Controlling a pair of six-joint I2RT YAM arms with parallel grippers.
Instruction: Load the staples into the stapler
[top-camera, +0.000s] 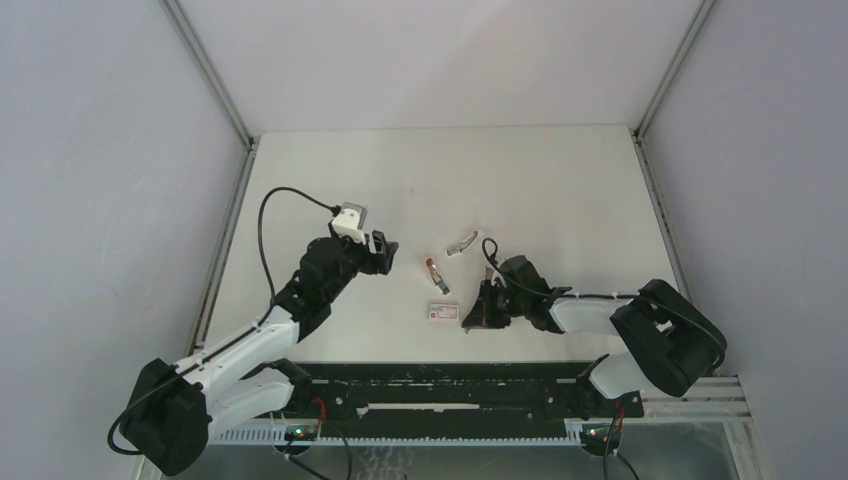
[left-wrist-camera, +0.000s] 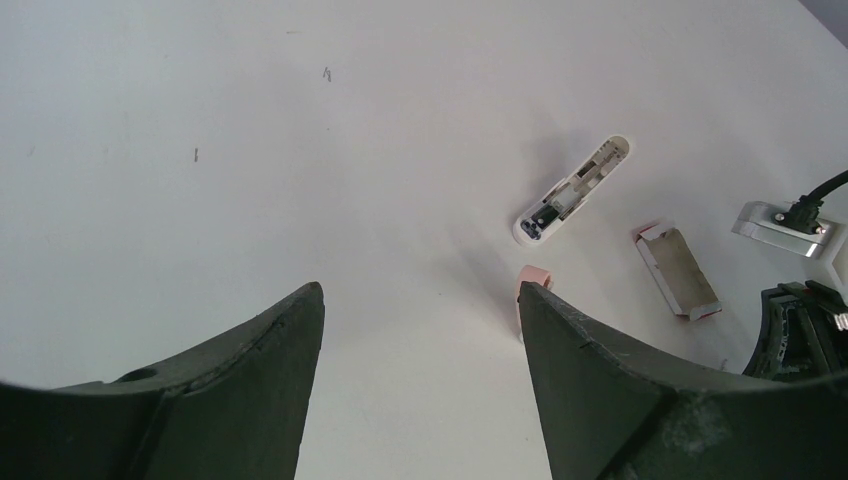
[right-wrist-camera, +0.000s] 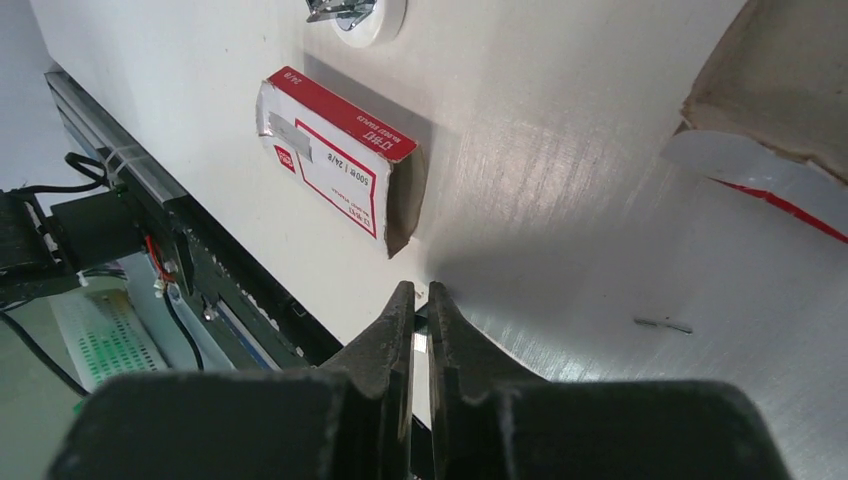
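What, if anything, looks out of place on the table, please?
A thin loose sliver, possibly a stray staple, lies on the table near the shut right end effector; the red-labelled box lies with its end open.

The top camera is looking down from behind the arm bases over the whole white tabletop (top-camera: 560, 180). The left wrist camera is facing the open white plastic stapler (left-wrist-camera: 573, 189) from afar; the right one is skimming low beside the red-labelled white cardboard box (right-wrist-camera: 340, 155). Both are showing overhead too.
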